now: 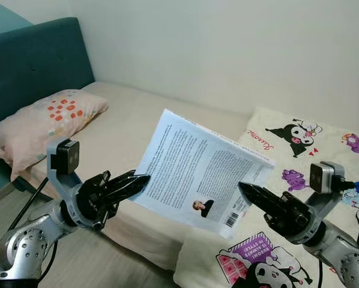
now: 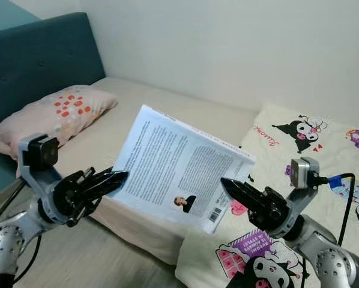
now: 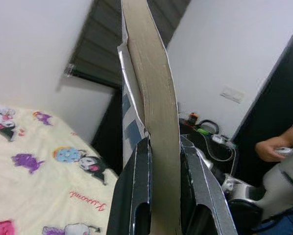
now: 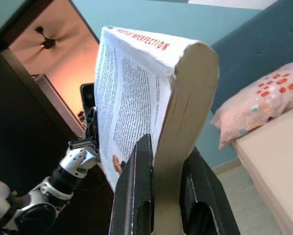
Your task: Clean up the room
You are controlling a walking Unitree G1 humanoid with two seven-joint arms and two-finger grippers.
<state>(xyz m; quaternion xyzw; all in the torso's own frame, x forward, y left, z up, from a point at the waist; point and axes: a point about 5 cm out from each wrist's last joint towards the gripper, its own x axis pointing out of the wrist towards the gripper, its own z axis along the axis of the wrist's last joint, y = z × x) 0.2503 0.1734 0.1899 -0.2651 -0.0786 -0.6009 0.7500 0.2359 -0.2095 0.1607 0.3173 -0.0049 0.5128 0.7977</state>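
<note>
Left eye view: a paperback book, back cover toward the camera, is held in the air above the near edge of the bed, tilted so its upper corner leans away. The left gripper pinches the book's left edge; the right gripper pinches its lower right edge beside the barcode. The book's long axis runs between the two grippers, so neither arm is nearer: each has one end. A pink pillow lies at the headboard end, well apart from the book, and a cartoon-print blanket covers the bed under the right arm.

Right eye view: the same arrangement, with the book spanning the gap between both sets of fingers.

Left wrist view: the two fingers are narrowed onto the page block, one on each cover, with the book's edge running straight away from the wrist. A person's hand holding a small device is seen at the far side of the room.

Right wrist view: the fingers are likewise clamped on the opposite edge (the page block bows slightly above them). Any set-down probably requires both arms to move together along the book's length, or one to let go first.
</note>
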